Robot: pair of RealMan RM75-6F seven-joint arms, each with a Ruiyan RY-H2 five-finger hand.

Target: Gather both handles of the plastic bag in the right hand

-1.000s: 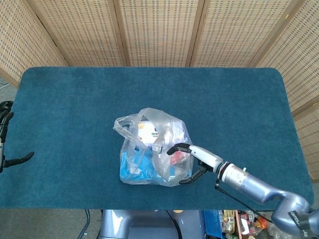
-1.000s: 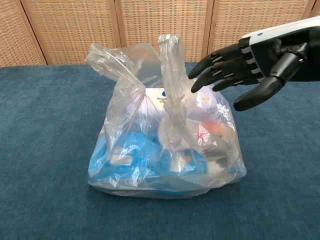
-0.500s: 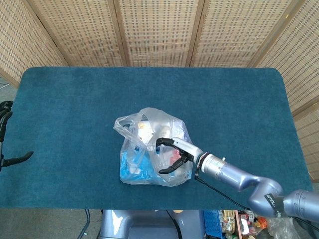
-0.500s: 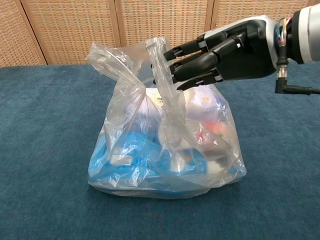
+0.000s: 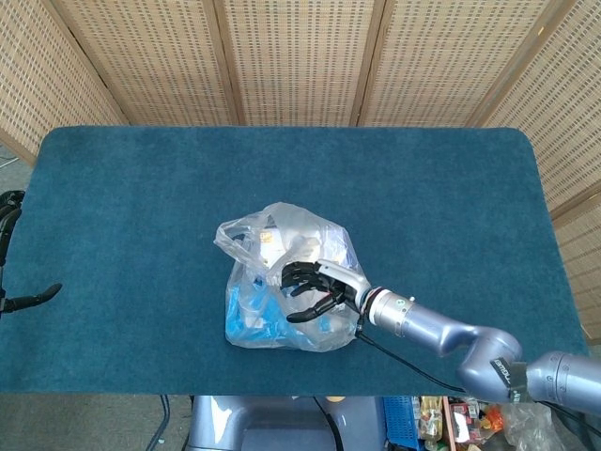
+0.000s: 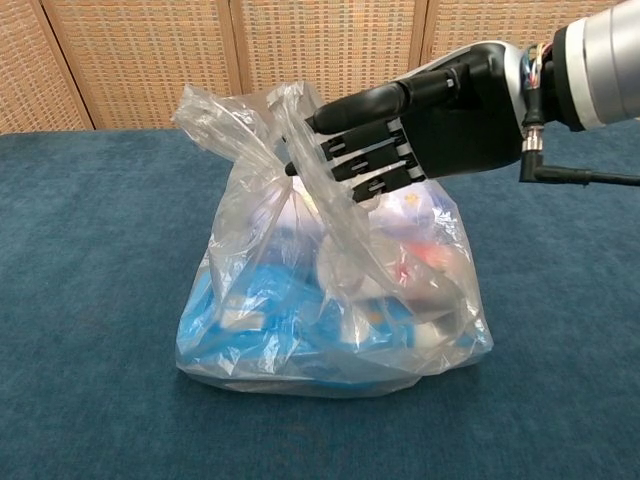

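bag [image 6: 330, 300] sits mid-table, near edge | right hand [image 6: 400, 130] over its top, fingers spread, right handle [image 6: 325, 170] draped across them, not clamped yet | left handle [image 6: 225, 125] just left of the fingertips, standing up | left hand [image 5: 11, 254] way off at far left edge, grip unclear
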